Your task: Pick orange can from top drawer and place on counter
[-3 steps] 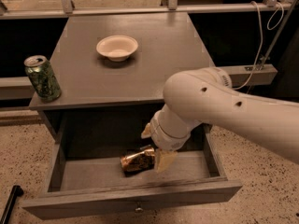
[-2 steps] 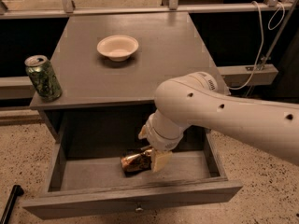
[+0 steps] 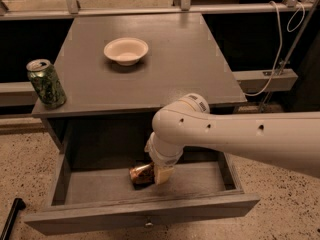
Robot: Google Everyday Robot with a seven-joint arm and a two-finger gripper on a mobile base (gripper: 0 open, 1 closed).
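Observation:
The orange can [image 3: 140,174] lies on its side on the floor of the open top drawer [image 3: 100,184], near the middle. My gripper [image 3: 160,173] reaches down into the drawer from the white arm [image 3: 225,136] and is right against the can's right end, hiding part of it. The can rests on the drawer floor. The counter [image 3: 185,64] is the grey top above the drawer. The drawer's front panel with its small knob [image 3: 147,224] is at the bottom of the view.
A green can [image 3: 46,82] stands at the counter's front left corner. A white bowl [image 3: 126,50] sits on the counter toward the back. A white cable [image 3: 280,49] hangs at the right. A dark bar [image 3: 11,219] lies on the floor at bottom left.
The arm and gripper have shifted left and lower onto the can's right end. The can has stayed on the drawer floor.

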